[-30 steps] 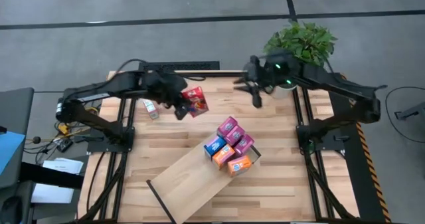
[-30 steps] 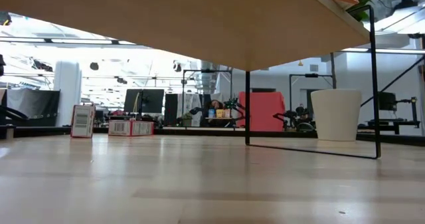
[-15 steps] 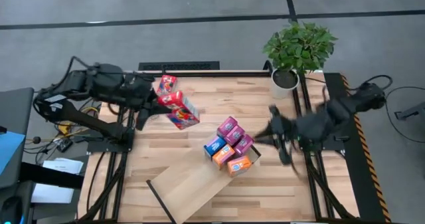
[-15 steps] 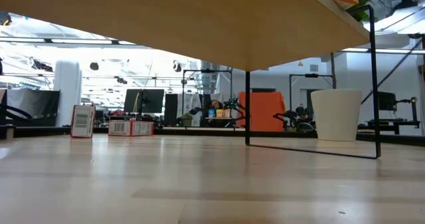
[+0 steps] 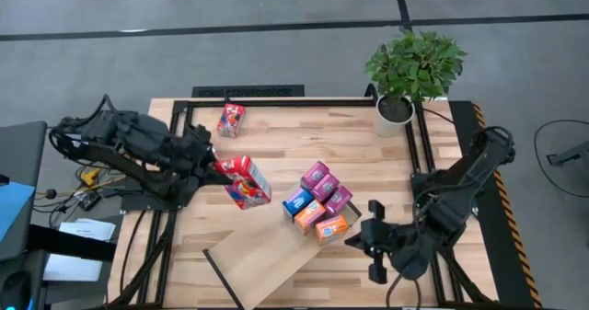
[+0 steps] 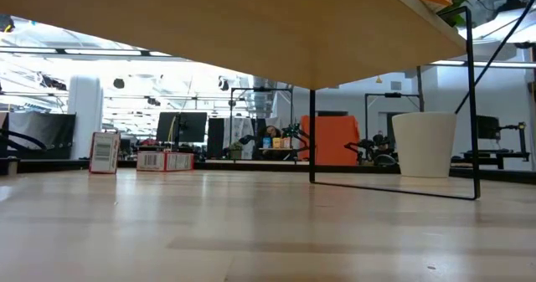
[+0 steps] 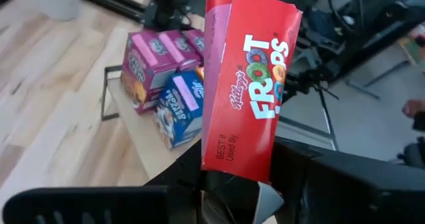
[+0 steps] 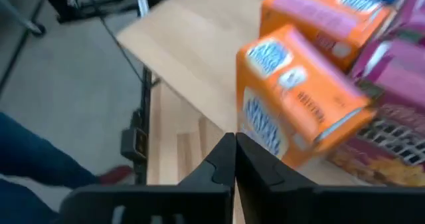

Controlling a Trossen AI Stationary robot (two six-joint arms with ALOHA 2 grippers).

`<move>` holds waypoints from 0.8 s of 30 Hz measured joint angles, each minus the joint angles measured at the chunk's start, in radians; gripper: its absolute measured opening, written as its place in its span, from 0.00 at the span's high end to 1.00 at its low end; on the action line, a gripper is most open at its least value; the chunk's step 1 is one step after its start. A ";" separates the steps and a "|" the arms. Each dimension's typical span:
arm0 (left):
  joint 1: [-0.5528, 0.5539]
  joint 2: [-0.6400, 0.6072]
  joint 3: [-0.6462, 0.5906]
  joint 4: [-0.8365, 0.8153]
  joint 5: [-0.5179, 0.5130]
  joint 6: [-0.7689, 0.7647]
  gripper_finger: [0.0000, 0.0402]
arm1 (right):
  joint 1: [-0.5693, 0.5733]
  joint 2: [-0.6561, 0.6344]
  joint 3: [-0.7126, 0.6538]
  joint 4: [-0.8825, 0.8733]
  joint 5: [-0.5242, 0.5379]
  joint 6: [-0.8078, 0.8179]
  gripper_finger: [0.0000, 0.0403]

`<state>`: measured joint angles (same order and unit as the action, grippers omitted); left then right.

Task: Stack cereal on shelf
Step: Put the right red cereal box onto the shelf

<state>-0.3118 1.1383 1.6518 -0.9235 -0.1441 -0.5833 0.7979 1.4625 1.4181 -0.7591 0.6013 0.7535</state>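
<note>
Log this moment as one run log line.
left gripper: shut on red cereal box, above table | right gripper: shut, empty, beside shelf | boxes stacked: six

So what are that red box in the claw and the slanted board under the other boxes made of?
The red box looks like thin printed cardboard with a slight sheen; its top edge is creased and bent. The left claw grips it. The board looks like pale, matte wood with faint grain, and its thin black edging is probably metal.

Your planked tabletop (image 5: 276, 158) carries the slanted shelf (image 5: 262, 250).
You have a cluster of cereal boxes (image 5: 319, 202) on the shelf's upper end, two red boxes (image 5: 231, 120) and a potted plant (image 5: 409, 71) on the table.
</note>
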 joint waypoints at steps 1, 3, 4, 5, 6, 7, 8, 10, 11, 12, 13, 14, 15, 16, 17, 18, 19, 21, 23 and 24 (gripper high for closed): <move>-0.022 0.005 -0.005 0.000 -0.034 -0.016 0.77 | -0.004 0.007 0.000 -0.010 -0.004 -0.008 0.93; -0.068 0.024 -0.012 0.000 -0.089 -0.051 0.77 | -0.012 0.015 0.000 -0.034 -0.004 -0.017 0.95; -0.087 0.033 -0.014 0.000 -0.112 -0.065 0.77 | -0.017 0.015 0.000 -0.045 -0.004 -0.017 0.96; -0.104 0.046 -0.014 -0.002 -0.133 -0.076 0.77 | -0.023 0.015 0.000 -0.057 -0.003 -0.018 0.97; -0.119 0.060 -0.014 -0.001 -0.151 -0.086 0.77 | -0.029 0.015 0.000 -0.067 -0.004 -0.018 0.97; -0.133 0.075 -0.014 -0.001 -0.168 -0.095 0.77 | -0.034 0.015 0.000 -0.076 -0.005 -0.019 0.97; -0.146 0.091 -0.014 -0.001 -0.180 -0.104 0.77 | -0.039 0.015 0.000 -0.085 -0.015 -0.025 0.97; -0.167 0.121 -0.014 -0.001 -0.204 -0.120 0.77 | -0.045 0.015 0.000 -0.095 -0.029 -0.044 0.96; -0.172 0.137 -0.014 0.001 -0.214 -0.127 0.77 | -0.047 0.015 0.000 -0.099 -0.032 -0.050 0.94; -0.178 0.153 -0.014 0.003 -0.220 -0.135 0.77 | -0.048 0.015 0.000 -0.101 -0.036 -0.053 0.93; -0.184 0.168 -0.014 0.003 -0.220 -0.142 0.77 | -0.048 0.015 0.000 -0.103 -0.039 -0.061 0.92; -0.190 0.183 -0.014 0.002 -0.220 -0.150 0.77 | -0.049 0.015 0.000 -0.102 -0.039 -0.075 0.91; -0.195 0.196 -0.014 0.002 -0.220 -0.159 0.77 | -0.052 0.015 0.000 -0.101 -0.038 -0.092 0.91; -0.198 0.208 -0.014 0.002 -0.220 -0.168 0.77 | -0.055 0.015 0.000 -0.101 -0.037 -0.107 0.91; -0.201 0.221 -0.014 0.002 -0.220 -0.175 0.77 | -0.059 0.015 0.000 -0.101 -0.035 -0.118 0.91; -0.206 0.231 -0.014 0.002 -0.220 -0.183 0.77 | -0.066 0.015 0.000 -0.099 -0.036 -0.130 0.92; -0.209 0.240 -0.014 0.002 -0.220 -0.190 0.77 | -0.073 0.015 0.000 -0.096 -0.039 -0.134 0.93; -0.215 0.253 -0.014 0.002 -0.219 -0.203 0.77 | -0.084 0.015 0.000 -0.095 -0.045 -0.155 0.95; -0.221 0.257 -0.014 0.002 -0.219 -0.214 0.77 | -0.093 0.015 0.000 -0.086 -0.052 -0.179 0.96; -0.225 0.257 -0.014 0.002 -0.220 -0.220 0.77 | -0.095 0.015 0.000 -0.080 -0.053 -0.191 0.97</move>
<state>-0.5364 1.3949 1.6375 -0.9215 -0.3640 -0.8033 0.7025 1.4773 1.4185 -0.8390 0.5480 0.5622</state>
